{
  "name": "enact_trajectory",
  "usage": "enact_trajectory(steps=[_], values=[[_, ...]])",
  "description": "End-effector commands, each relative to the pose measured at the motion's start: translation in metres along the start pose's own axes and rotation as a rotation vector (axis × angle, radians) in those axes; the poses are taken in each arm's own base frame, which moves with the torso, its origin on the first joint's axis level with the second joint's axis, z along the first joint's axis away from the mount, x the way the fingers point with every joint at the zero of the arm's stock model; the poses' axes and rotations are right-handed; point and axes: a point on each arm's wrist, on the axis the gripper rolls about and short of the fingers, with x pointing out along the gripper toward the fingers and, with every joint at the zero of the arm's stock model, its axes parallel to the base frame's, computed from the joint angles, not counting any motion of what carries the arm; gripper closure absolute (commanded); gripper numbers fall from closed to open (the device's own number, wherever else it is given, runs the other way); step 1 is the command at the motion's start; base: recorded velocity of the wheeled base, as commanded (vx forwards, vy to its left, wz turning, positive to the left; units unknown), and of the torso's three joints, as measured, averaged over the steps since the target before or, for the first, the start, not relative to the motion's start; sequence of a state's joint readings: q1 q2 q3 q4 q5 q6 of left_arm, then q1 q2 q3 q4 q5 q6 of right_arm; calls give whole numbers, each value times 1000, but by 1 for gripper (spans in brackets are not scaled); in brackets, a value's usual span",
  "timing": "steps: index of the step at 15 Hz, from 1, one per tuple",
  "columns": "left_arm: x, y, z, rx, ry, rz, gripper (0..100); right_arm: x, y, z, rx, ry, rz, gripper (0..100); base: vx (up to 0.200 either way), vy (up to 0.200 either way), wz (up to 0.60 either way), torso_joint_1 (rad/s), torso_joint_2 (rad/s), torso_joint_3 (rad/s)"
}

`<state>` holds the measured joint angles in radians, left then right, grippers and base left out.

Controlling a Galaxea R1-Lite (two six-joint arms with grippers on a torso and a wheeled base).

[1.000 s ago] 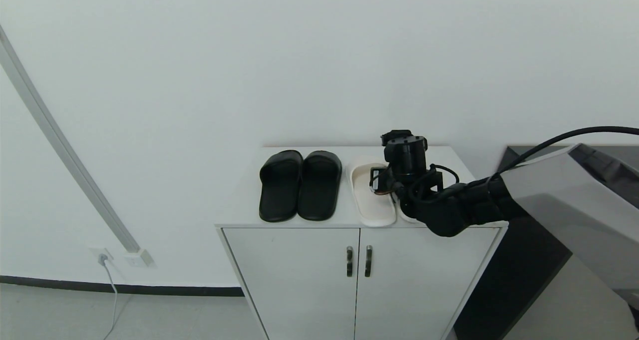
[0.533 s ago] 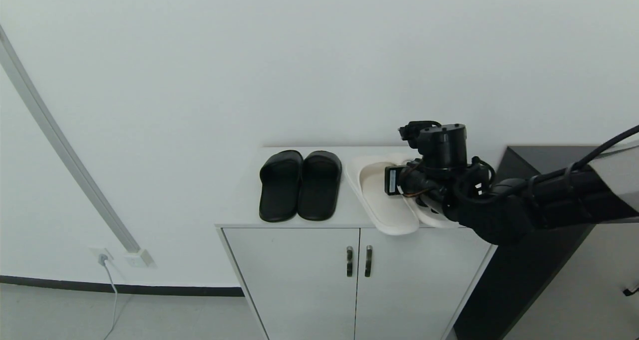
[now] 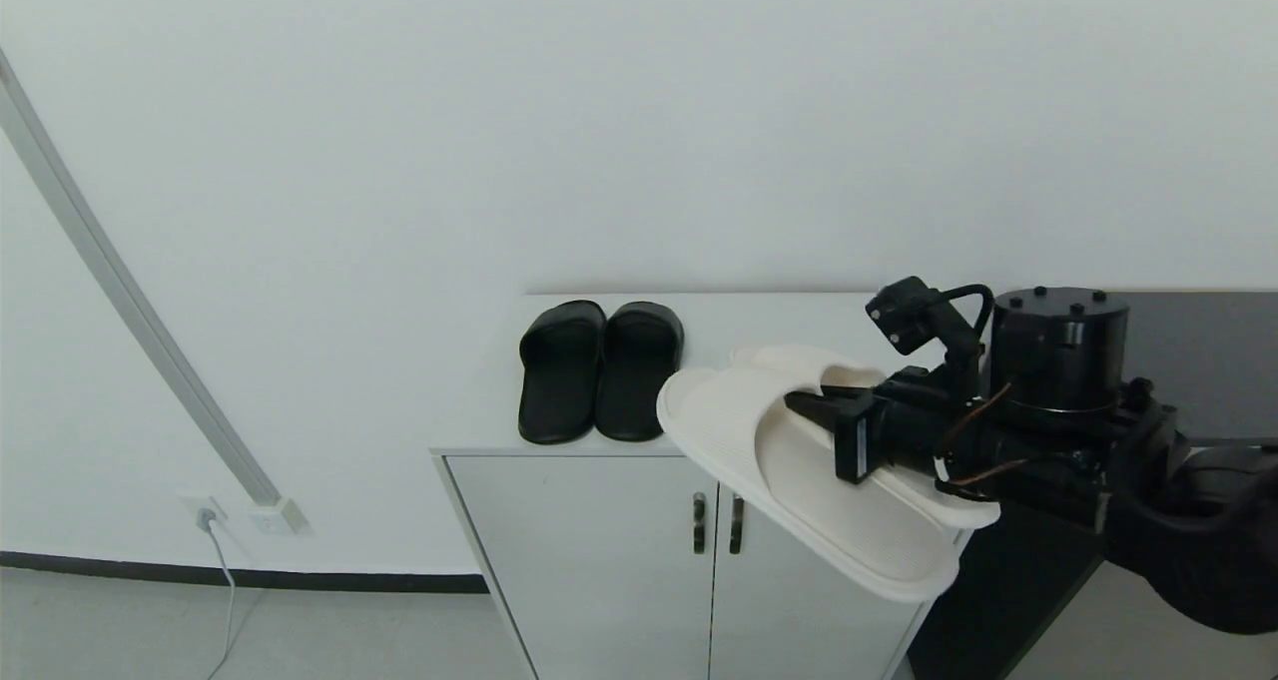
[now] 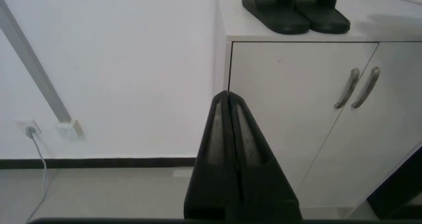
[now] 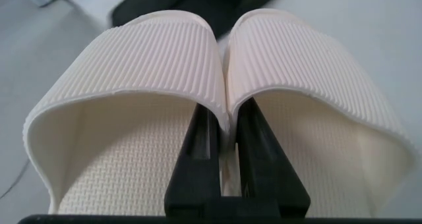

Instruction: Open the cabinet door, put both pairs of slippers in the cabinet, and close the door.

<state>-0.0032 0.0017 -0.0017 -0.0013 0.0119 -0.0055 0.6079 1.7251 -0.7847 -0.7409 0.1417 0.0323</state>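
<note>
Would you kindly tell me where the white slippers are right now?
In the head view the white slippers hang on the robot's right, clamped in the right end effector, before the cabinet's right door, right of the black slippers on its top.

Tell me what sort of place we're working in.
Probably a bare indoor room set up like an entryway: white two-door cabinet against a plain wall, black slippers on top, a wall socket near the floor.

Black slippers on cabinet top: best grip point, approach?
Probably pinch the touching inner strap edges of the black slippers, fingers inside the openings. Come from the front edge of the cabinet: heels and strap openings face it. The right gripper holds the white slippers this way.
</note>
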Motion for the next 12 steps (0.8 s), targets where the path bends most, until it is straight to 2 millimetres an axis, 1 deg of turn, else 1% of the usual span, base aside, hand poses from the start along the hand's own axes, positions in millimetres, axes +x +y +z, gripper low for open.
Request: enact_trajectory(steps=[1, 3, 6, 12], values=[[0, 0, 0, -1, 0, 0, 100, -30, 5, 2, -1, -16, 73, 100, 0, 0, 0, 0, 0, 0], [0, 0, 0, -1, 0, 0, 100, -30, 6, -3, 2, 3, 105, 100, 0, 0, 0, 0, 0, 0], [0, 0, 0, -1, 0, 0, 100, -30, 6, -4, 5, 8, 112, 100, 0, 0, 0, 0, 0, 0], [0, 0, 0, -1, 0, 0, 100, -28, 6, -9, 8, 28, 113, 100, -200, 0, 0, 1, 1, 0]])
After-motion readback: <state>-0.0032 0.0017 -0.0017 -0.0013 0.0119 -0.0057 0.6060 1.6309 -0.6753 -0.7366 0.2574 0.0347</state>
